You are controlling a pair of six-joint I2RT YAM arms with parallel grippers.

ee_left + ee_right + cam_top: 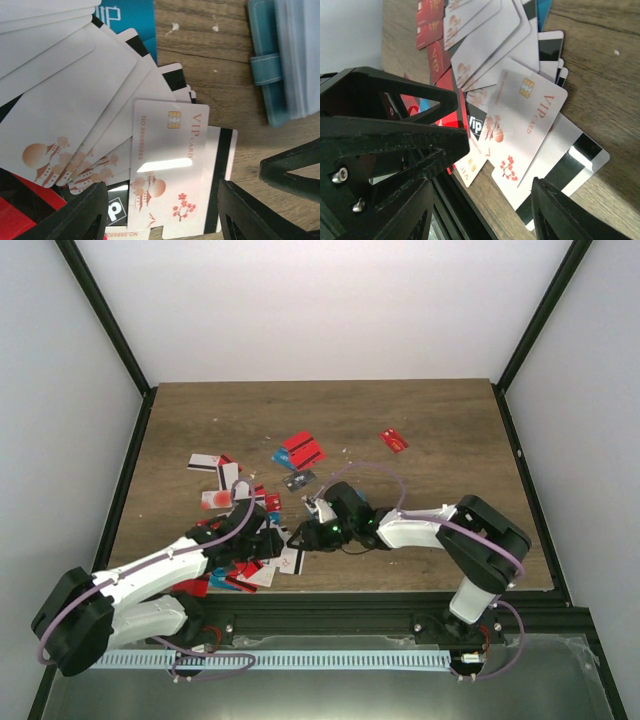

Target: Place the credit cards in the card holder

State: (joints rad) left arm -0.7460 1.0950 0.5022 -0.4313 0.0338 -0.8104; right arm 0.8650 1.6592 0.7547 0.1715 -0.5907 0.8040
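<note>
Top: L gripper point(278, 537) & R gripper point(302, 537) meet over cards point(288, 561) at table point(440, 420) near edge; L wrist: jaws wide, empty, astride VIP card point(167, 165), holder point(280, 60) lying nearby top right; R wrist: jaws wide, empty, over same card.

Top external: looks down and forward from high behind both arm bases, far enough back to take in the whole wooden table point(420, 430) and the white walls point(330, 310) around it.

Left wrist: hangs close above the white VIP card point(170, 170), facing almost straight down. Frames that card between the fingers of the left gripper point(167, 212) and catches the card holder point(285, 60) up and right of it.

Right wrist: sits low and near, slanting across the same white VIP card point(525, 130) between the fingers of the right gripper point(490, 215). Shares that card and the fan of white cards point(485, 40) beyond it with the left wrist view.
</note>
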